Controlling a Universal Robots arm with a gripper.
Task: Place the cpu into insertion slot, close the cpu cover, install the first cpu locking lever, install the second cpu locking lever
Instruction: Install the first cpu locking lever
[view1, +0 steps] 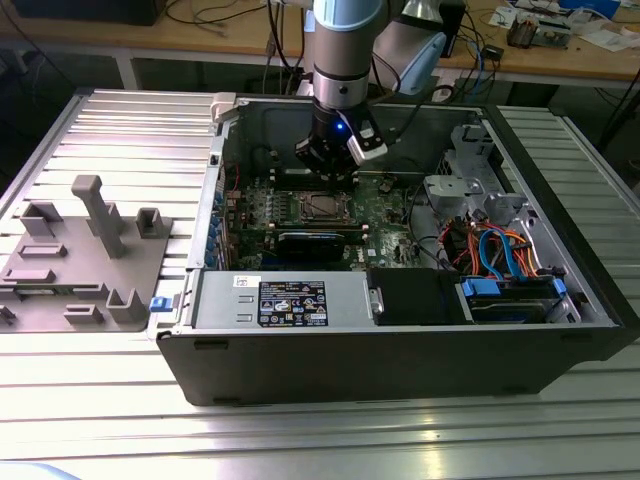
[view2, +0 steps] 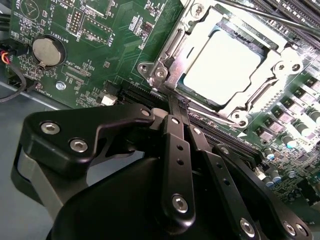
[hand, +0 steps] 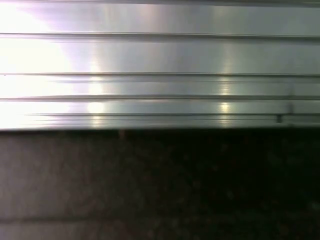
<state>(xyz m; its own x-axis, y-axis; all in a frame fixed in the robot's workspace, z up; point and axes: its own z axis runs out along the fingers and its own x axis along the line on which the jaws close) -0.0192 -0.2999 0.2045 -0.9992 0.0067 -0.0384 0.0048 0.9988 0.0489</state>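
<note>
The exterior view shows the open computer case (view1: 400, 330) on the ribbed metal table (view1: 100, 130), with my gripper (view1: 335, 165) lowered over the green motherboard (view1: 385, 195) between the case walls. The second wrist view adds detail: the cpu (view2: 222, 67) sits in the insertion slot (view2: 188, 91), and the cpu cover (view2: 187, 42) lies closed around it. My jaws are closed together, holding nothing, their tips at the socket's edge. The first wrist view shows 1 ribbed metal surface (hand: 160, 60).
</note>
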